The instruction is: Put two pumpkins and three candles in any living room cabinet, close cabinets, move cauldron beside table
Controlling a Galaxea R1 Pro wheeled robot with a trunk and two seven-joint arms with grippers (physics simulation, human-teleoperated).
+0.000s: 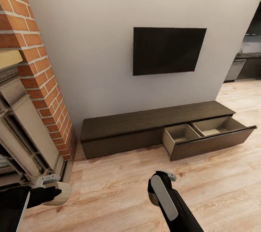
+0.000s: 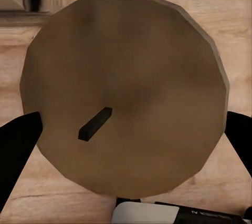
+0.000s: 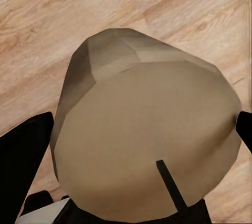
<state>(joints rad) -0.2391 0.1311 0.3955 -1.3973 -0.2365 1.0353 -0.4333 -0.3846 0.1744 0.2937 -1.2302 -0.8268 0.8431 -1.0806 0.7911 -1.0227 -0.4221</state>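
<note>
Candles are what both arms carry at this moment: the left pincer [image 1: 54, 188] pinches a squat tan cylindrical candle [image 1: 61, 193] low beside the brick fireplace [image 1: 40, 79], and the left wrist view shows that left-hand candle [image 2: 126, 92] from above, its dark wick lying across the flat top, a black fingertip [image 2: 18, 150] pressed against each side. Further right, the right pincer [image 3: 142, 145] is clamped on a second pale tan candle [image 3: 147, 145], held over the wooden floor [image 1: 119, 181]; in the head view the right arm [image 1: 166, 199] hides it. Against the grey wall stands the long low dark-brown wooden cabinet [image 1: 123, 123], its left half shut, its right-hand drawer [image 1: 210, 134] pulled out. That drawer's two pale beige compartments look bare as far as can be seen. The step in hand seems to be carrying candles to the cabinet; the next move calls for rolling closer and lowering each candle into a compartment before releasing it.
</note>
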